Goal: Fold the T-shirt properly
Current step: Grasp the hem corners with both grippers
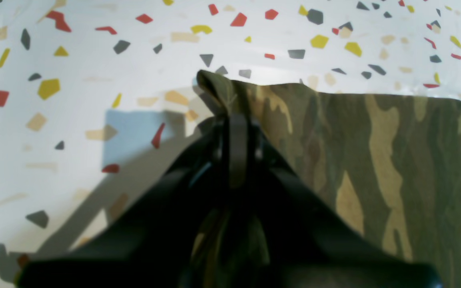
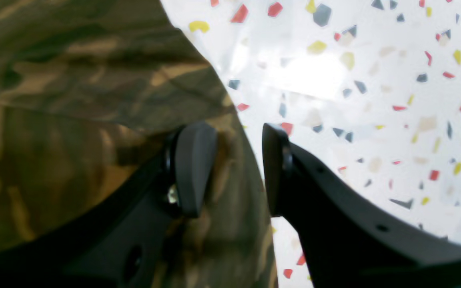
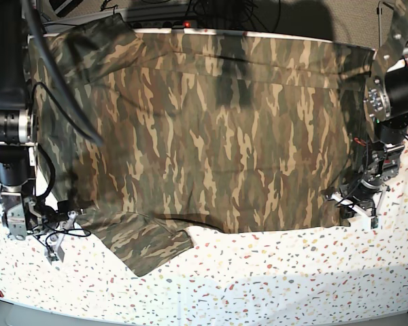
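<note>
Folding has barely begun: the T-shirt (image 3: 204,129) lies spread on the speckled table (image 3: 272,278), a hem corner pinched in the left gripper (image 1: 230,116), its sleeve edge between the right gripper's (image 2: 238,168) parted fingers.

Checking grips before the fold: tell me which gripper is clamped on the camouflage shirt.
The left gripper: its jaws are shut on a pinched-up corner of the olive, tan and brown camouflage cloth T-shirt. The right gripper stands open astride the shirt's edge, gripping nothing.
</note>
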Controlling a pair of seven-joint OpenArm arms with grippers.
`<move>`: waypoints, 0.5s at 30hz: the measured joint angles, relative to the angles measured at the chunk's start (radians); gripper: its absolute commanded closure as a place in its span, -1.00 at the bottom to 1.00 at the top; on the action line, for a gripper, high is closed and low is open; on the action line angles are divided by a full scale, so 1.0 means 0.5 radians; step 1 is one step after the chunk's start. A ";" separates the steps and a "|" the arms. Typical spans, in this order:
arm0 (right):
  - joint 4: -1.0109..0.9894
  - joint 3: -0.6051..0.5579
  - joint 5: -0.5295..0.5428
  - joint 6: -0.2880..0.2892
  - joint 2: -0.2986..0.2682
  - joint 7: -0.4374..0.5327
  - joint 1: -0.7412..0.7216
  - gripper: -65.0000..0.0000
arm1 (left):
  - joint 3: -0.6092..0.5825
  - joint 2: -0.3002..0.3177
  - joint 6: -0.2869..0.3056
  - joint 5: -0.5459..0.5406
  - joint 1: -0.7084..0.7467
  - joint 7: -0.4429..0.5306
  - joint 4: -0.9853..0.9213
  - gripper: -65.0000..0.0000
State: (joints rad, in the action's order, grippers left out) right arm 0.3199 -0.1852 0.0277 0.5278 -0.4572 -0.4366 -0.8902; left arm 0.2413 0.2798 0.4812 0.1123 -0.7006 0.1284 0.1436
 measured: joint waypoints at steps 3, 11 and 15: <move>-0.003 0.000 0.000 -0.007 0.006 0.020 0.008 0.26 | 0.000 0.000 -0.001 0.001 0.000 0.004 0.000 1.00; -0.005 0.000 -0.066 -0.013 0.045 0.030 0.044 0.26 | 0.000 -0.001 0.000 0.002 0.000 0.008 0.000 1.00; -0.005 0.000 -0.185 -0.076 0.050 0.043 0.108 0.26 | 0.000 0.000 0.000 0.003 0.000 0.008 0.000 1.00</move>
State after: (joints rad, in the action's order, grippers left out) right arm 0.3176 -0.1852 -0.0647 0.4896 -0.4320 -0.4152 -0.8360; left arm 0.2413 0.2798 0.4812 0.1139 -0.7006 0.1326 0.1436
